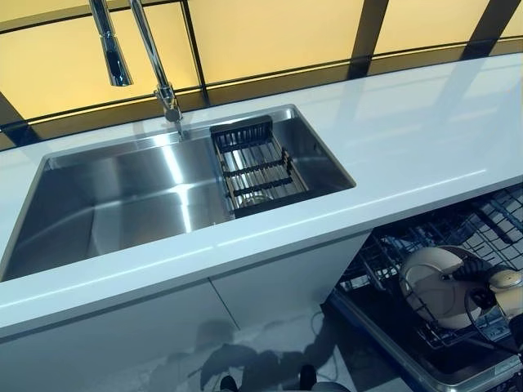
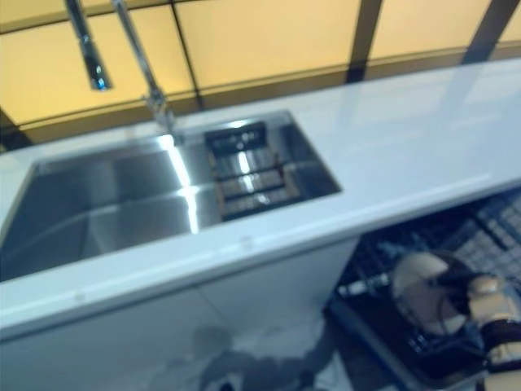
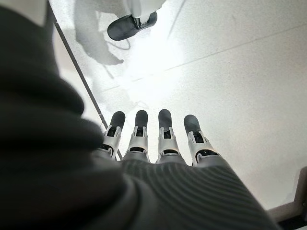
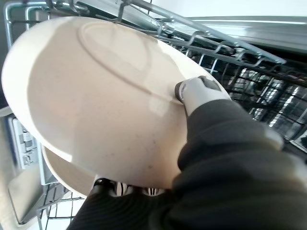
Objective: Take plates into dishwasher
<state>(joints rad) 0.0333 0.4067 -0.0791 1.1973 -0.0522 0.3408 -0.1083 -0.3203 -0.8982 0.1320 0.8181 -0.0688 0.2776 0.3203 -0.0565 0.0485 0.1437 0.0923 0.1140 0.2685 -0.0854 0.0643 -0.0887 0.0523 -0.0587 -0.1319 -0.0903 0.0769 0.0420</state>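
Note:
A cream plate [image 1: 437,286] stands on edge in the lower dishwasher rack [image 1: 377,265], below the counter at the lower right. My right hand [image 1: 507,290] is shut on it. In the right wrist view my thumb [image 4: 199,93] presses the plate's underside [image 4: 96,96] and my fingers curl under its rim. A second cream plate [image 4: 62,172] sits just behind it in the rack [image 4: 230,52]. My left hand [image 3: 153,143] shows only in the left wrist view, hanging over the pale floor with straight fingers, holding nothing.
A white countertop [image 1: 425,139] runs across, overhanging the open dishwasher. A steel sink [image 1: 122,204] with a tall faucet [image 1: 155,57] and a black drainer insert [image 1: 253,167] is at the left. White cabinet fronts [image 1: 163,327] stand below the sink.

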